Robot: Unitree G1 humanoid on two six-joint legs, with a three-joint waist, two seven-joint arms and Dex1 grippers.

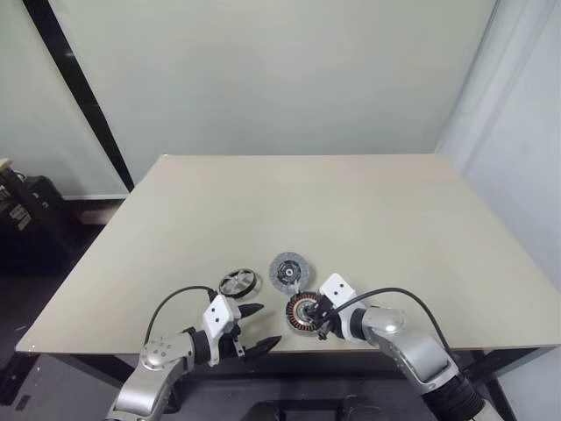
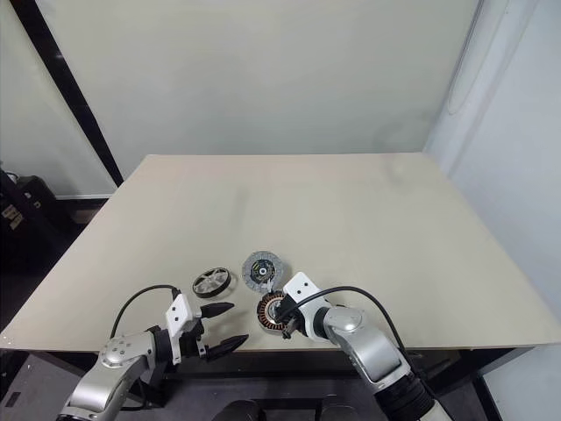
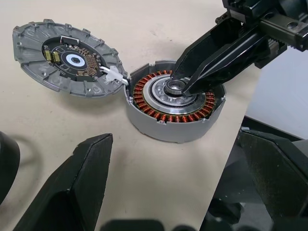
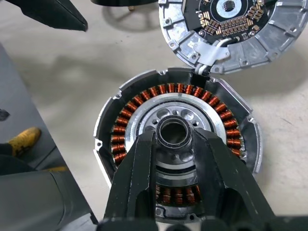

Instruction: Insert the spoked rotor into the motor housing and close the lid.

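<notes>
The right hand (image 4: 175, 144) clamped a small dark ring at the motor housing (image 3: 175, 103) centre; beside it, the left hand (image 1: 254, 329) waited spread.

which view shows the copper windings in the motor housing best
The right wrist view: the motor housing is seen from above, most of its copper ring visible. The left wrist view shows it at a slant; in the head views it is small.

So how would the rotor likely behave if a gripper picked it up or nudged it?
The rotor looks like metal, so probably stiff and fairly heavy for its size. Lying flat, it should slide rather than roll. Its thin rim and open spokes likely offer a gripper decent purchase.
</notes>
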